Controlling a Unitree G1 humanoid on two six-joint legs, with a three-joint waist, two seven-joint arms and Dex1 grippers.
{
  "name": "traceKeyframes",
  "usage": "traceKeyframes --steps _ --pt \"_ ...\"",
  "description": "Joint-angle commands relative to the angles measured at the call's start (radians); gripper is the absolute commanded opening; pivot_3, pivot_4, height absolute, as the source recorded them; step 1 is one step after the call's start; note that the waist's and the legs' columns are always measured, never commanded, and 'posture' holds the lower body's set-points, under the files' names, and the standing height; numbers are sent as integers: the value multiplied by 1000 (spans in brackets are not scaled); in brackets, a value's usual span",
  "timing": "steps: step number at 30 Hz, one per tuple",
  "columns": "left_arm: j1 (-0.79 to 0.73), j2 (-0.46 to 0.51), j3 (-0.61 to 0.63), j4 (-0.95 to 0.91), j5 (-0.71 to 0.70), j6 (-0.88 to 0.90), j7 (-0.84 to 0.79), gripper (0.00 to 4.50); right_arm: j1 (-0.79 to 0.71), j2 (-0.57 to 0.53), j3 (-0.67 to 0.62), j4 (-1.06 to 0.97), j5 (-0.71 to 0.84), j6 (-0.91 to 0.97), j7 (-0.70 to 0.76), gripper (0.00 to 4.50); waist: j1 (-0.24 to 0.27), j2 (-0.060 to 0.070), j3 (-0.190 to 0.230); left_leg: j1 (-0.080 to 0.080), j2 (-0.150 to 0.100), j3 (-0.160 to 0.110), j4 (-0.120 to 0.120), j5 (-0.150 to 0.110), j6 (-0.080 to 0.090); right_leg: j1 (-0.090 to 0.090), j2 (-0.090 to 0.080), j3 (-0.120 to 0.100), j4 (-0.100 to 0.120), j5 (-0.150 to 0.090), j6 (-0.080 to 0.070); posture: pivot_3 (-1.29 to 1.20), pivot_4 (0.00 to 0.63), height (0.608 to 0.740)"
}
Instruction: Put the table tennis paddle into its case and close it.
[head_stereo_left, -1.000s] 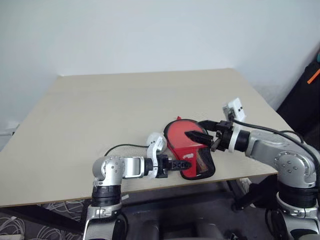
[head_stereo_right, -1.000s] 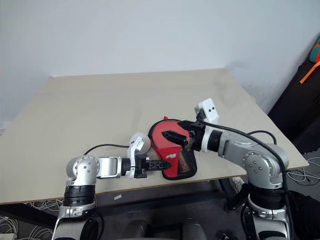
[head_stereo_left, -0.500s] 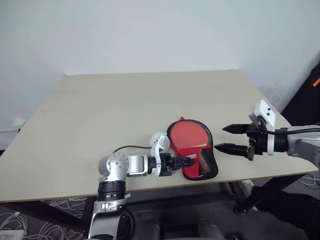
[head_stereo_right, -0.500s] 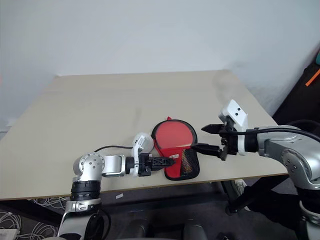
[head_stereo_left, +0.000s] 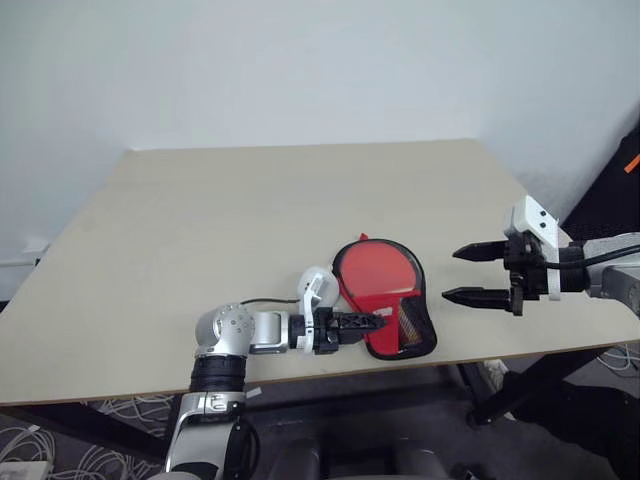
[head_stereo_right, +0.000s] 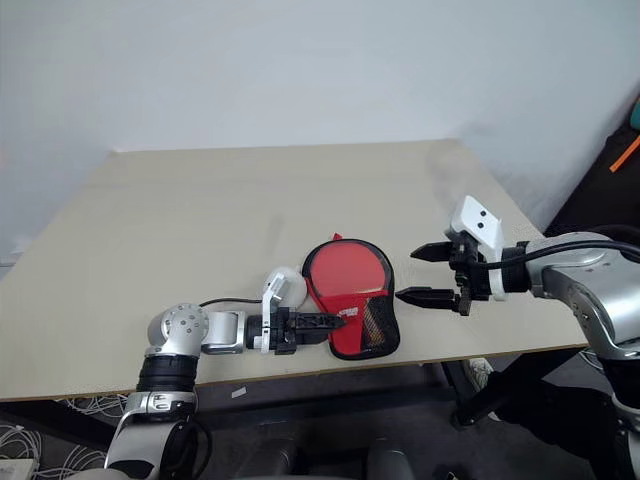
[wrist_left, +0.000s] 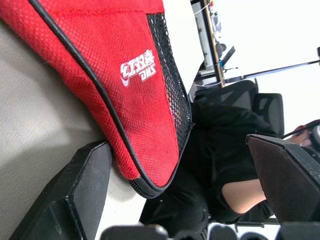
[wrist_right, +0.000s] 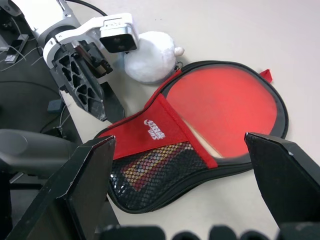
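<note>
- Paddle (wrist_right: 227, 107), red rubber face and wooden handle, lies inside the red-and-black paddle-shaped case (wrist_right: 150, 131) near the beige table (head_stereo_left: 220, 230) front edge — apparently zipped.
- Left gripper (head_stereo_left: 355, 322), wide open, straddles the case's handle end, holding nothing.
- Right gripper (head_stereo_left: 478, 272) hovers beside the case — open, empty.

Both grippers (head_stereo_left: 362, 322) (head_stereo_left: 472, 273) apparently wide open

paddle (wrist_right: 225, 107) in case (head_stereo_left: 385, 310) | case on table (head_stereo_left: 200, 230), near front edge | left end effector (head_stereo_left: 362, 322) at case
</note>
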Motion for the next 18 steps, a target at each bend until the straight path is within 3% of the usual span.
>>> traceKeyframes --steps 1,6,9,18 --pt "30 -4 -70 73 47 11 20 4492 -14 12 -23 -19 4 -1 -11 4500 0 0 0 0 0 0 0 0 -1 0 0 0 0 0 0 0 0 740" --pt "26 2 -83 78 56 23 27 4492 -5 24 -28 -39 5 17 -34 4500 0 1 -1 0 0 -1 0 0 -1 0 0 0 0 0 0 0 0 740" --pt "23 14 -102 83 69 37 37 3922 0 28 -36 -50 11 30 -46 4500 0 1 -1 0 0 -1 0 0 0 0 0 0 0 0 0 0 0 740" --pt "22 44 -130 68 76 119 74 690 19 33 -67 -98 46 80 -81 4500 0 1 -1 0 1 -1 -2 2 3 -1 1 0 1 0 0 0 0 740"
